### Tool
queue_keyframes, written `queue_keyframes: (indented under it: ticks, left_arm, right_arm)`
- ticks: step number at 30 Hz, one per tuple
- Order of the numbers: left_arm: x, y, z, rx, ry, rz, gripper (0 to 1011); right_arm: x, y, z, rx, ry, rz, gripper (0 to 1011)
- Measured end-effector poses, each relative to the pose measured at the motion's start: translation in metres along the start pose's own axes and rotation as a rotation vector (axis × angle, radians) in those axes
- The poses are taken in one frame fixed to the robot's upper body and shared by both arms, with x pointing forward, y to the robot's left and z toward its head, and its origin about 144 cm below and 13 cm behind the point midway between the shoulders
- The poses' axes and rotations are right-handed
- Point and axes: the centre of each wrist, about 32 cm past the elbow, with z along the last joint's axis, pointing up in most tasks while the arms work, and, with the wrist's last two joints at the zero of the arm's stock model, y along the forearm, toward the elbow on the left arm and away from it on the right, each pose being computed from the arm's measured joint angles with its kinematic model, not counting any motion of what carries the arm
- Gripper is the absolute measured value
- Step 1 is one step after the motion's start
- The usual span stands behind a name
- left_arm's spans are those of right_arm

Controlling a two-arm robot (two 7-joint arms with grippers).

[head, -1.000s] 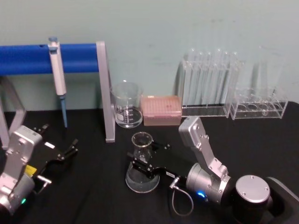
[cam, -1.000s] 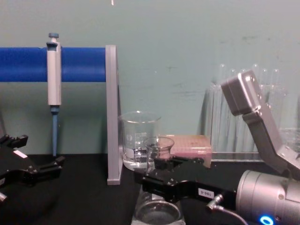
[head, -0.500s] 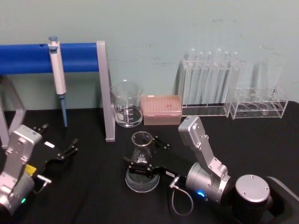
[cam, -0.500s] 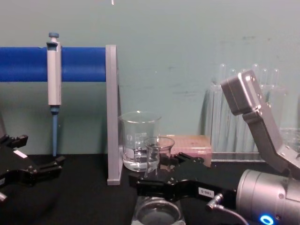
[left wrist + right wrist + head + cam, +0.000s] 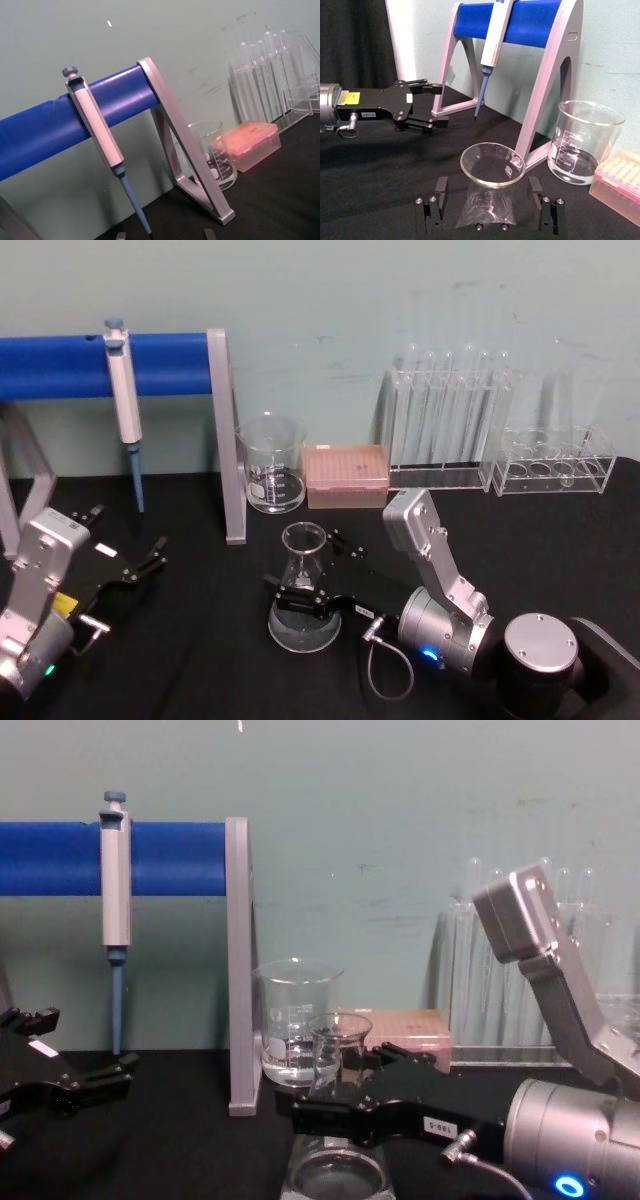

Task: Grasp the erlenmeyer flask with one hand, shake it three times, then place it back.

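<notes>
The erlenmeyer flask [image 5: 303, 580] is clear glass and stands upright on the black table in front of the beaker, with its rim [image 5: 492, 164] facing the right wrist camera. My right gripper [image 5: 312, 568] reaches in from the right and straddles the flask low on the neck. It is open, and in the right wrist view its fingers [image 5: 440, 192] stand a little apart from the glass on both sides. The left gripper [image 5: 128, 540] rests at the table's left, open and empty, and also appears in the right wrist view [image 5: 440, 104].
A glass beaker [image 5: 272, 465] and a pink tip box [image 5: 345, 476] stand just behind the flask. The grey stand leg [image 5: 228, 440] with its blue bar and hanging pipette [image 5: 125, 400] is at the back left. Test tube racks [image 5: 450, 425] line the back right.
The right gripper's fingers have spread away from the flask, the near one shifting left. The flask stays standing on the table. The left arm has not moved.
</notes>
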Motion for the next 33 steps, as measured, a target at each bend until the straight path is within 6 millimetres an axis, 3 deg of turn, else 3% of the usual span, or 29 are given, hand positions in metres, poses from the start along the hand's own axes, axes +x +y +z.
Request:
queue_keyframes:
  ticks: [17, 33]
  left_arm:
    - [0.0, 0.0, 0.0, 0.0, 0.0, 0.0, 1001]
    - [0.0, 0.0, 0.0, 0.0, 0.0, 0.0, 1001]
  right_arm:
    - [0.001, -0.006, 0.002, 0.011, 0.004, 0.006, 1000]
    - [0.0, -0.041, 0.012, 0.005, 0.027, -0.003, 1000]
